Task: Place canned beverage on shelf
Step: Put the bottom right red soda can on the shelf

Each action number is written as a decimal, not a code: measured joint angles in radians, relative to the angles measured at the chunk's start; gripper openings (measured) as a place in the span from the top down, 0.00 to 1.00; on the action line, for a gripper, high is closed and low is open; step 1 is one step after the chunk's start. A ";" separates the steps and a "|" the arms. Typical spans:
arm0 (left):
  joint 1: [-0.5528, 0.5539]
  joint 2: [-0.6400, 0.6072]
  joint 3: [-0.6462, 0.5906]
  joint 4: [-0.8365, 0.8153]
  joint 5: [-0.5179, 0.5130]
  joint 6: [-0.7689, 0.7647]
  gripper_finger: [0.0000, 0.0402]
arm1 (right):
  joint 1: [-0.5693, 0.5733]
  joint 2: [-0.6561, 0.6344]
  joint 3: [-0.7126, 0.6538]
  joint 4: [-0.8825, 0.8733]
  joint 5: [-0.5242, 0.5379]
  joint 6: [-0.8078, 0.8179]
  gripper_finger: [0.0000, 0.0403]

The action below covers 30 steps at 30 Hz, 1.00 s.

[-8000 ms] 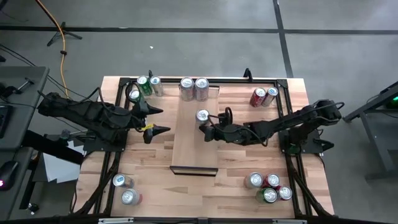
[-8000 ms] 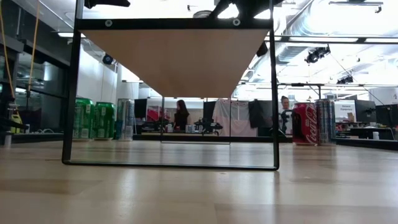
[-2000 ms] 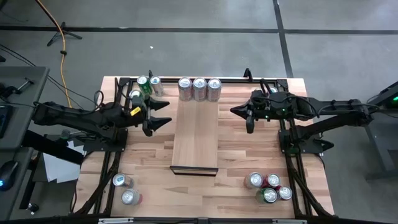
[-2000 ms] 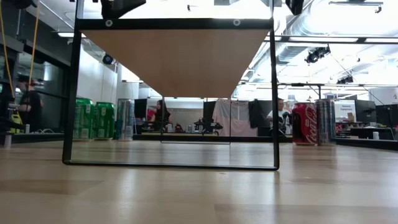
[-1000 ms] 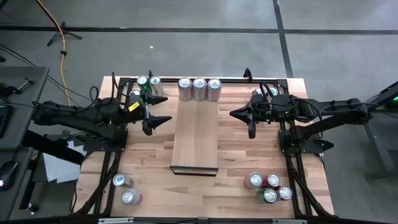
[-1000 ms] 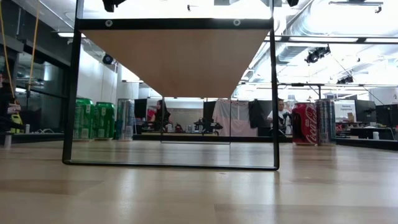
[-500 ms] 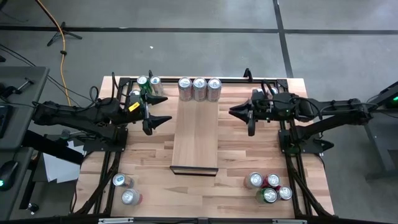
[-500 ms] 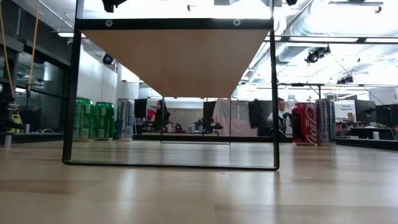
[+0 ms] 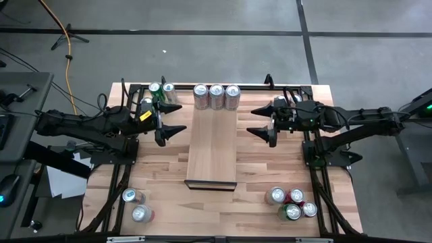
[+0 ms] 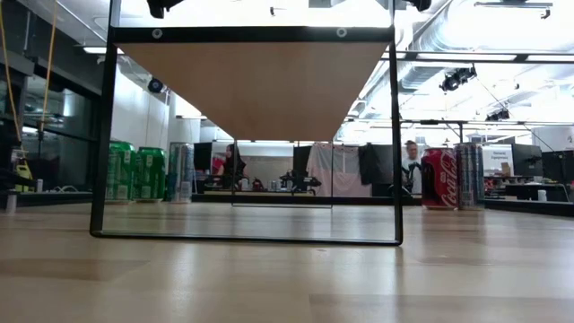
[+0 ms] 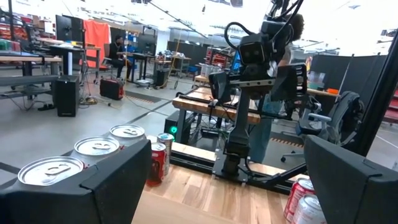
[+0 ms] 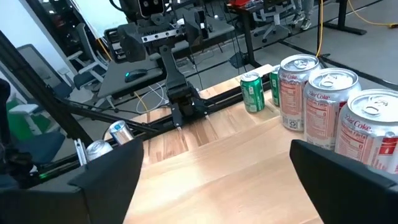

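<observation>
Butcher-block tabletop (image 9: 223, 202) carries the shelf (image 9: 212, 145), where three soda cans (image 9: 216, 96) stand in a row at its far end. Right hand (image 9: 260, 121) hovers beside the shelf, spread wide and empty, apparently ready to fetch another; left hand (image 9: 172, 125) waits opposite, open too.

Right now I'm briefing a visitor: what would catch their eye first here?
Three silver cans lined up at the far end of the pale shelf in the table's middle. On either side hangs an open, empty pincer pointing inward: the left pincer and the right pincer.
</observation>
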<state>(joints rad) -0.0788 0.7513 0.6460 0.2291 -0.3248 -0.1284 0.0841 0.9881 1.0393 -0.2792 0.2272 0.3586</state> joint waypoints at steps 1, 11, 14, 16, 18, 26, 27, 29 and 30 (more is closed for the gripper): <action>0.000 0.000 0.000 0.000 0.000 0.000 0.13 | 0.000 0.000 0.000 -0.001 0.000 -0.001 0.02; 0.000 0.000 0.000 0.000 0.000 -0.001 0.13 | 0.001 0.000 0.000 -0.012 -0.002 0.002 0.05; 0.000 0.000 0.000 0.000 -0.001 -0.001 0.13 | 0.002 0.000 0.000 -0.011 -0.002 0.007 0.05; 0.000 0.000 0.000 0.000 0.000 -0.001 0.13 | 0.001 0.000 0.000 -0.006 -0.010 0.009 0.05; 0.000 0.000 0.000 0.000 -0.001 -0.001 0.13 | 0.001 0.000 0.000 0.009 -0.045 0.037 0.05; 0.000 0.000 0.000 -0.001 -0.001 0.000 0.13 | 0.050 0.000 0.000 0.005 -0.160 0.169 0.05; 0.000 0.000 0.000 -0.001 -0.001 0.000 0.13 | 0.065 0.000 0.000 -0.012 -0.171 0.192 0.05; 0.000 0.000 0.000 -0.001 -0.001 0.000 0.13 | 0.100 0.000 0.001 -0.074 -0.187 0.256 0.05; 0.000 0.000 0.000 -0.001 -0.001 0.000 0.13 | 0.120 0.000 0.002 -0.120 -0.195 0.301 0.05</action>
<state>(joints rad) -0.0792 0.7513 0.6460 0.2283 -0.3256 -0.1287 0.2040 0.9878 1.0409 -0.3988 0.0320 0.6595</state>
